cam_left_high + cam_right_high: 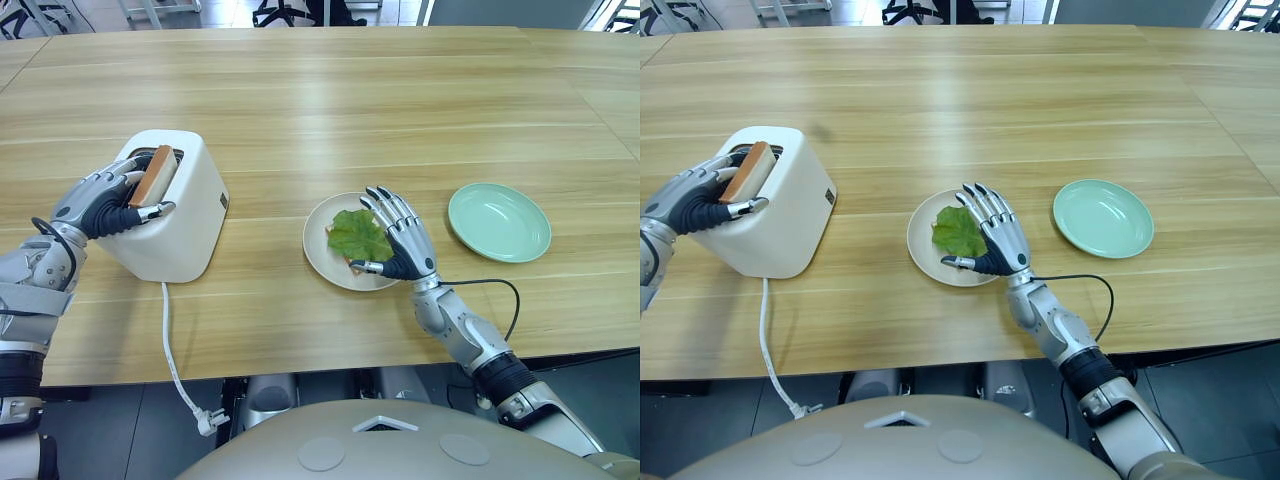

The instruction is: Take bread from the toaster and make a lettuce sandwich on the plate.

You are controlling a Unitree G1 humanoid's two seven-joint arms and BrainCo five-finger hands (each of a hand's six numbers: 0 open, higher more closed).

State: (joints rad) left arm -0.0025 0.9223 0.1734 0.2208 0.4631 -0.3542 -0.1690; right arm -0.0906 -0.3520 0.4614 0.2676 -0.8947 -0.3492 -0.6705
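Observation:
A white toaster (178, 222) stands on the table at the left, tilted a little. A slice of bread (153, 176) sticks up out of its slot. My left hand (106, 203) is at the toaster's top with its fingers open around the bread. Right of it sits a beige plate (322, 256) holding a green lettuce leaf (357, 235) over a slice of bread whose edge peeks out (331, 232). My right hand (402, 238) hovers over the plate's right side with fingers spread.
An empty light green plate (499, 222) lies right of the beige plate. The toaster's white cord (172, 355) hangs over the table's near edge. A black cable (495, 286) loops by my right wrist. Wooden table stretches far behind.

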